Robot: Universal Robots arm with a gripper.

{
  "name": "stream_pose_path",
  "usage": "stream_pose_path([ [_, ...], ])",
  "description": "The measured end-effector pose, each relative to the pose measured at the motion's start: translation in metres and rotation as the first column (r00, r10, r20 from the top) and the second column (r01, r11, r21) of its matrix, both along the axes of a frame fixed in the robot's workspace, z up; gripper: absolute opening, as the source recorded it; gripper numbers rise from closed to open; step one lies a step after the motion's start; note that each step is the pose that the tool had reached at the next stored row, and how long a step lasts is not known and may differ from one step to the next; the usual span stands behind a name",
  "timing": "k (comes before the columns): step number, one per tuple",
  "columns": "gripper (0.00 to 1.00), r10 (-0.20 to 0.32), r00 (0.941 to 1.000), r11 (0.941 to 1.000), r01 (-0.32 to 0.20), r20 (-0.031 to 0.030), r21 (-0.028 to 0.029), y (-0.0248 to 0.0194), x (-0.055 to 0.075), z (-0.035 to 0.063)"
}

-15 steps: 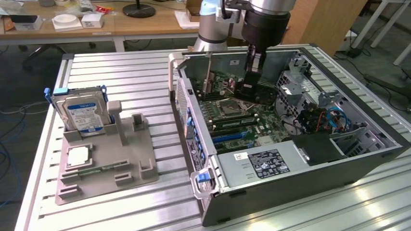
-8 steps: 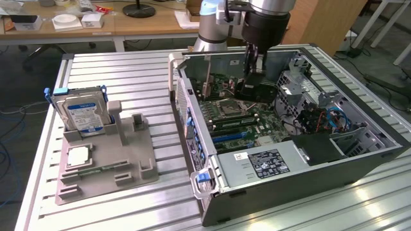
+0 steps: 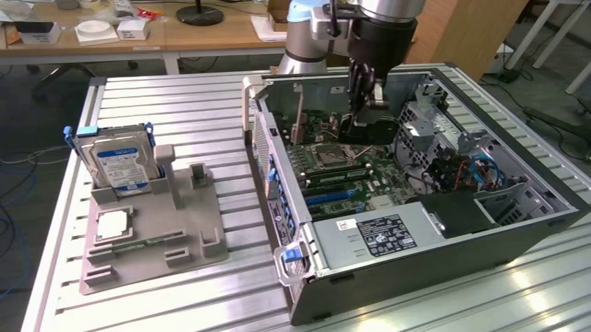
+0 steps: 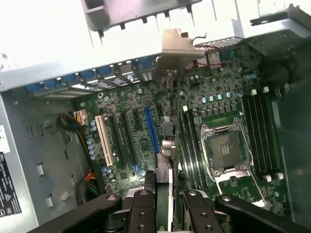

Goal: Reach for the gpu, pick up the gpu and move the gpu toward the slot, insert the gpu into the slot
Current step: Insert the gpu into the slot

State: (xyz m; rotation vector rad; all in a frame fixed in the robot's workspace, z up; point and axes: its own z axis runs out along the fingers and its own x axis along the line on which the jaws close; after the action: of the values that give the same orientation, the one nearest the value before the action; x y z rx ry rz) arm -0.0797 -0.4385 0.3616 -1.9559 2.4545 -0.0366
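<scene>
My gripper hangs inside the open computer case, shut on the gpu, a dark card held on edge over the motherboard. In the wrist view the gpu runs edge-on away from my gripper, with a black finger on either side, and ends in its silvery bracket at the case's rear wall. It lies between the blue slot and the memory slots. Whether its edge touches a slot I cannot tell.
The CPU socket lies beside the card. Case walls, a drive cage and cables ring the board. On the exterior view's left a grey fixture holds a silver hard drive upright.
</scene>
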Motion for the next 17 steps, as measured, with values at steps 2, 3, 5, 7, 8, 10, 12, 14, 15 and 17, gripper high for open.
stream_pose_path([
  [2,0.26,0.035,0.9994,0.9994,-0.035,0.0,0.0,0.0,0.0,-0.0002],
  [3,0.26,0.052,0.9986,0.9986,-0.052,0.0,0.0,0.0,0.0,-0.0003],
  [5,0.26,0.086,0.9963,0.9963,-0.086,0.0001,0.0,0.0,0.0,-0.0006],
  [7,0.26,0.12,0.9927,0.9927,-0.12,0.0001,0.0001,0.0,0.0,-0.0008],
  [8,0.26,0.136,0.9907,0.9907,-0.136,0.0001,0.0002,0.0,0.0,-0.001],
  [10,0.26,0.163,0.9866,0.9866,-0.163,0.0006,0.0013,0.0,0.0,-0.0025],
  [12,0.26,0.178,0.9841,0.9841,-0.178,0.0006,0.0024,0.0,0.0,-0.0053],
  [14,0.26,0.188,0.9822,0.9822,-0.188,0.0005,0.0026,0.0,0.0,-0.0088],
  [15,0.26,0.19,0.9818,0.9818,-0.19,0.0006,0.0027,0.0,0.0,-0.0107],
  [17,0.26,0.19,0.9818,0.9818,-0.19,0.0006,0.0028,0.0,0.001,-0.0143],
])
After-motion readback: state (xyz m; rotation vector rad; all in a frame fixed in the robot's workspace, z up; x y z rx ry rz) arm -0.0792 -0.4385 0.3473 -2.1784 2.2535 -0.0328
